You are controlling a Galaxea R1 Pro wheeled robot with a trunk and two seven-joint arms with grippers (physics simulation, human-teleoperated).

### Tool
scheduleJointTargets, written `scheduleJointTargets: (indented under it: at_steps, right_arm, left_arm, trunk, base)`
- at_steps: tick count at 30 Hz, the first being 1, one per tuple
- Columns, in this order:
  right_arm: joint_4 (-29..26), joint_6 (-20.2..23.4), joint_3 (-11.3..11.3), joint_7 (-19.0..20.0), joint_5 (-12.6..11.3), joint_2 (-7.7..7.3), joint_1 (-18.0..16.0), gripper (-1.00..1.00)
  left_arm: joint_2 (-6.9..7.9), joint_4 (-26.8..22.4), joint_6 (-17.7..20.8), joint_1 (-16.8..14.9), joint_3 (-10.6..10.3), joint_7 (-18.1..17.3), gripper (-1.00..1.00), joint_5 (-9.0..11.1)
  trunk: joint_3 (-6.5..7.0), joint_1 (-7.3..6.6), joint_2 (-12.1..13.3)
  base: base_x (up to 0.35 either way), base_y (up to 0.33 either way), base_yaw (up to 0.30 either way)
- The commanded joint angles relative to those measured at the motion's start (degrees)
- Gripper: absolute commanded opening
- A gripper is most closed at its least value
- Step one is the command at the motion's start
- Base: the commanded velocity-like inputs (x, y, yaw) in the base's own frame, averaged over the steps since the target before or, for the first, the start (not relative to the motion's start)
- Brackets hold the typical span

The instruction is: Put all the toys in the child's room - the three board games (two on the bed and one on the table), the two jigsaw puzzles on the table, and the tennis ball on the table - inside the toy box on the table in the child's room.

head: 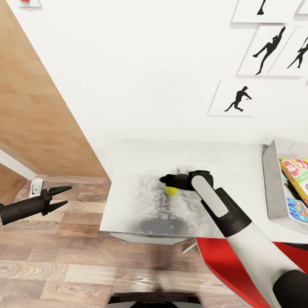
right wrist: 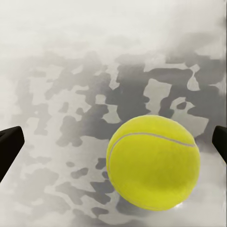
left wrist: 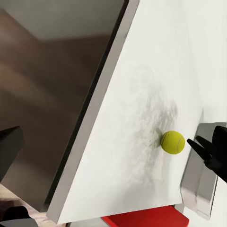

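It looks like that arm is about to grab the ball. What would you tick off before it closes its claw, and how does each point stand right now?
1. Right gripper open: ok, its fingers sit wide apart at both edges of the right wrist view.
2. Tennis ball between the fingers: ok, though it lies nearer one finger than the other.
3. Ball resting on the table: ok, nothing else crowds it.
4. Gripper low enough to close around the ball: cannot tell.
5. Left gripper out of the way: ok, open and off the table's edge over the floor.
6. Toy box ready: ok, no lid, at the table's right end with game boxes inside.
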Motion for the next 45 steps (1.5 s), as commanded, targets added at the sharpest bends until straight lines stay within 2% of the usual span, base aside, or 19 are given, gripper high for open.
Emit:
scheduleJointTargets:
  at_steps: [1,17,45]
  right_arm:
    - [0.02,-0.01,0.12,-0.59,-0.33,-0.17,-0.07,1.00]
    - [2.19,-0.15,0.24,-0.39,0.68,-0.60,-0.07,1.00]
    - [4.37,-0.27,0.45,-0.16,0.57,-0.49,-0.07,1.00]
  left_arm:
    - [0.01,0.03,0.20,-0.04,0.04,-0.55,1.00,-0.54]
    - [-0.07,0.04,0.18,-0.04,-0.04,-0.54,1.00,-0.56]
    - [-0.08,0.05,0.18,-0.04,-0.05,-0.54,1.00,-0.57]
  trunk:
    - [-0.08,0.03,-0.10]
    - [-0.08,0.03,-0.10]
    - [-0.08,0.03,-0.10]
  base:
    - [0.000,0.000,0.000]
    - [0.000,0.000,0.000]
    - [0.000,0.000,0.000]
